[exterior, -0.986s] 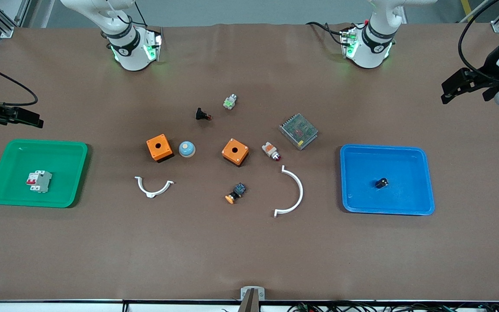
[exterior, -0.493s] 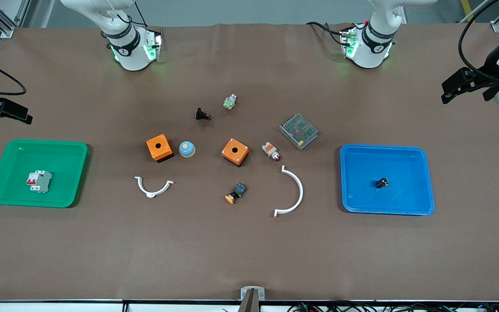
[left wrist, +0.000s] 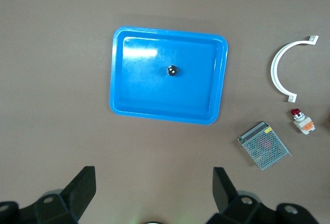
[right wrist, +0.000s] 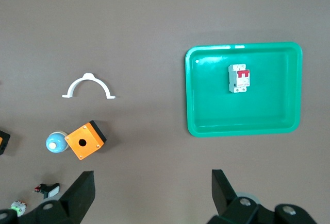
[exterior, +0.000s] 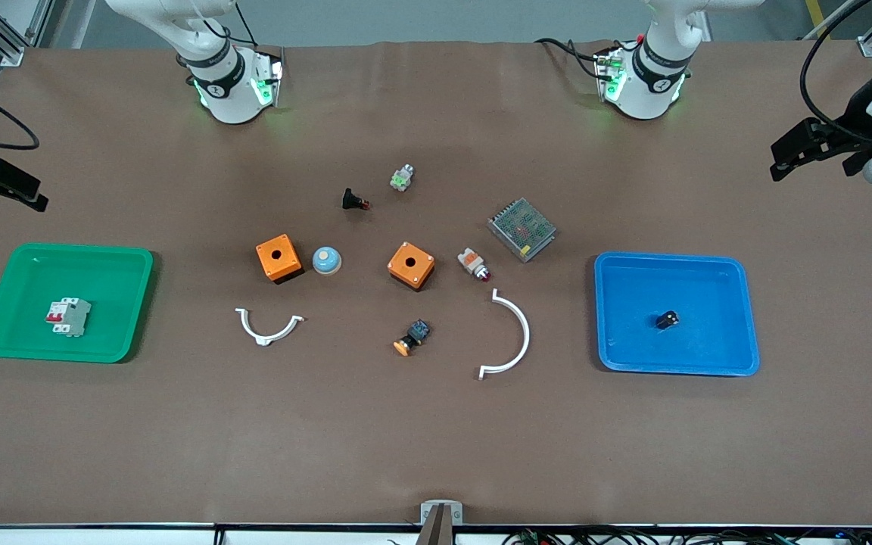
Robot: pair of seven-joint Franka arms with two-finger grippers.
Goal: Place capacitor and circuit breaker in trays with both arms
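Observation:
The capacitor point(exterior: 668, 320), a tiny black cylinder, lies in the blue tray point(exterior: 731, 356) at the left arm's end of the table; it also shows in the left wrist view point(left wrist: 172, 70). The circuit breaker point(exterior: 67, 316), white-grey with red levers, lies in the green tray point(exterior: 118, 265) at the right arm's end, and shows in the right wrist view point(right wrist: 238, 78). My left gripper point(exterior: 780, 160) point(left wrist: 153, 193) is open and empty, high over bare table beside the blue tray. My right gripper point(exterior: 31, 195) point(right wrist: 152, 193) is open and empty, high over bare table beside the green tray.
In the middle of the table lie two orange boxes point(exterior: 278, 257) point(exterior: 411, 265), a blue-white dome point(exterior: 326, 260), two white curved clips point(exterior: 268, 327) point(exterior: 513, 337), a mesh-covered unit point(exterior: 521, 228), an indicator lamp point(exterior: 473, 263), a black push-button point(exterior: 353, 200) and an orange-capped switch point(exterior: 412, 337).
My right gripper has drawn up and away from the green tray, toward the table's edge at the right arm's end. The left gripper has hardly moved. Nothing on the table has shifted.

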